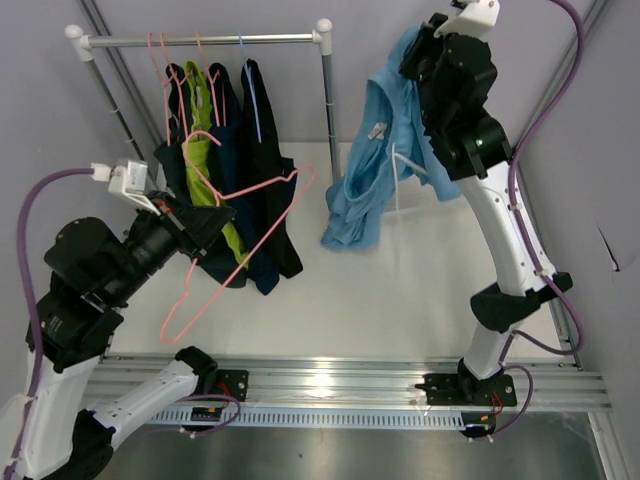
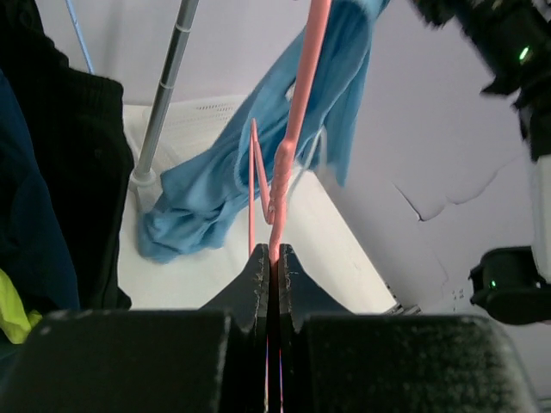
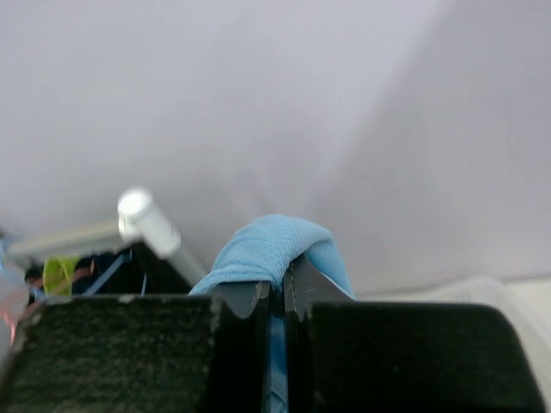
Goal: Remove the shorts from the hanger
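Top external | left jaws pinch pink hanger (image 2: 300, 86) | right jaws pinch light blue shorts (image 1: 365, 185) | rack post (image 1: 328, 100) between them

The left arm (image 1: 95, 270) reaches forward from its base with the wrist angled to the right. The left gripper (image 2: 272, 255) has its 2 fingers pinched tight on a pink hanger (image 2: 297, 112). The right arm (image 1: 505, 230) rises steeply and bends left at the top. The right gripper (image 3: 277, 288) is held high, its 2 fingers clamped on light blue shorts (image 3: 267, 245).
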`<action>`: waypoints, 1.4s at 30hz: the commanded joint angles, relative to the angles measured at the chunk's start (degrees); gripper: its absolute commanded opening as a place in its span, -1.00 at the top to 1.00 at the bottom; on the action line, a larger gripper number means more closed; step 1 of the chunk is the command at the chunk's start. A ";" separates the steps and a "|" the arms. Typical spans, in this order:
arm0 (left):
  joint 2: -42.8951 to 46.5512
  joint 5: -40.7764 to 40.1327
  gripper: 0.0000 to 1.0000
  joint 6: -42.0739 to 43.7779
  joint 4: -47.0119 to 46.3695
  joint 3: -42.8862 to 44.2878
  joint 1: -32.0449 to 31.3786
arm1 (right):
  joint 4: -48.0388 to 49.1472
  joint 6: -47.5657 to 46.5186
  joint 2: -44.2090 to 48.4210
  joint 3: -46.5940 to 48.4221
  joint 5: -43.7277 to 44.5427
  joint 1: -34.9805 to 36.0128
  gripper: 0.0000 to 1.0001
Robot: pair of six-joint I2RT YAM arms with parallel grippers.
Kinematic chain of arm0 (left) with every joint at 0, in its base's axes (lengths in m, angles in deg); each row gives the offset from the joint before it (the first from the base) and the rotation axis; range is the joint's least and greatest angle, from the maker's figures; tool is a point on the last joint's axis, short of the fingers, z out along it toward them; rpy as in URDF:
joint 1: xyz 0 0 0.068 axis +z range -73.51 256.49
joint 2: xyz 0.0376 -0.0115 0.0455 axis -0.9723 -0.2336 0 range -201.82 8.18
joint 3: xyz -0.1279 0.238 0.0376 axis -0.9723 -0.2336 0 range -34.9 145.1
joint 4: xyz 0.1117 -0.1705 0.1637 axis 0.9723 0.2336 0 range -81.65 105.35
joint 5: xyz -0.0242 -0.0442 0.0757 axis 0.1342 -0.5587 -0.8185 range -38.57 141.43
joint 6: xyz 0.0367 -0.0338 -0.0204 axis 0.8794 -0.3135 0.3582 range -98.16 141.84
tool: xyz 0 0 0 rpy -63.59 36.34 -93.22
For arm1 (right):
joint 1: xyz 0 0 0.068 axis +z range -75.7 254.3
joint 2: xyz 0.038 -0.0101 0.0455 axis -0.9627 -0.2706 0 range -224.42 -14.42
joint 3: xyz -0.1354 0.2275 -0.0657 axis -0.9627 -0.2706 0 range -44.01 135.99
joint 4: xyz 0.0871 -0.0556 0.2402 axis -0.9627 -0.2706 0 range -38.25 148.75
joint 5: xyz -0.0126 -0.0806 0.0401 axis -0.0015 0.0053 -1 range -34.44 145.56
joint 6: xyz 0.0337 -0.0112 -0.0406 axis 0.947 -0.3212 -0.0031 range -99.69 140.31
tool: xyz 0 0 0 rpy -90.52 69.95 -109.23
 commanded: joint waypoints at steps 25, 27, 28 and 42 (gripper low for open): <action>-4.59 -3.89 1.00 5.36 -6.43 -11.99 -0.29 | 37.10 5.44 -9.36 -31.41 0.81 -20.58 1.00; -6.96 -6.00 1.00 5.97 -7.66 -10.41 -0.20 | 34.91 6.78 -7.69 -36.03 -2.34 -20.67 0.45; -7.84 -6.89 1.00 6.24 -8.02 -8.75 -0.20 | 30.72 9.31 -7.42 -37.44 -2.79 -20.58 -0.34; -36.66 -17.97 1.00 13.79 -10.66 24.62 -0.02 | 25.42 12.30 23.24 -72.57 5.47 -6.97 -0.99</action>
